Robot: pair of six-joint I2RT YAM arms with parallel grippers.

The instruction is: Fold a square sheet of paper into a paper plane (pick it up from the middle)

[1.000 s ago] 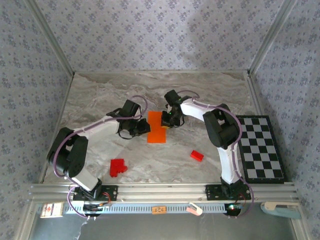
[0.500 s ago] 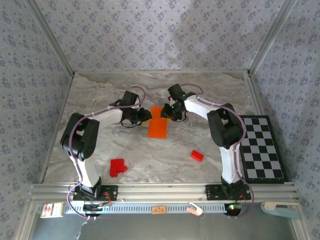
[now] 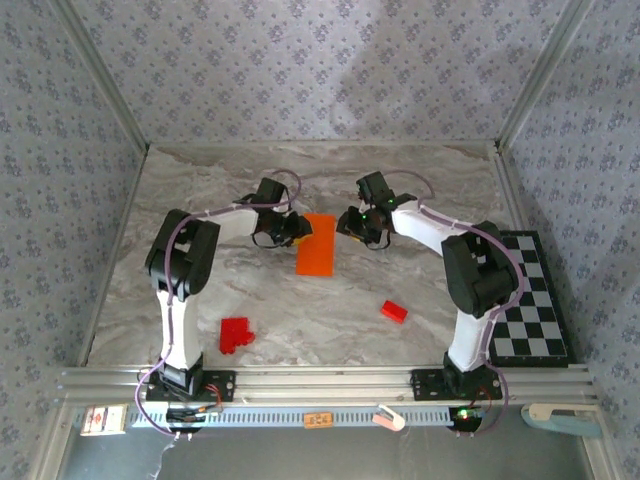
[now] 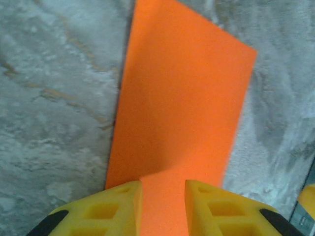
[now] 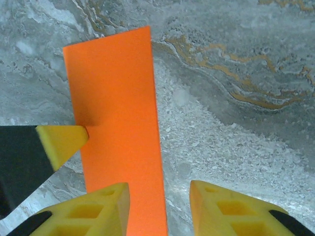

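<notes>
Top external view gives you the tabletop (image 3: 200,300) with the square sheet of paper (image 3: 317,243) lying flat near its middle as a narrow rectangle. By that, your first half-fold looks done, and the nose and wing folds are left. The left end effector (image 4: 162,189) and right end effector (image 5: 160,192) sit at its edges, jaws narrowly apart, holding nothing.

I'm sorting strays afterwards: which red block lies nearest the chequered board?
The small single red block, right of centre, a short way from the chequered board. The other red blocks sit clustered well to its left, much farther from the board.
</notes>
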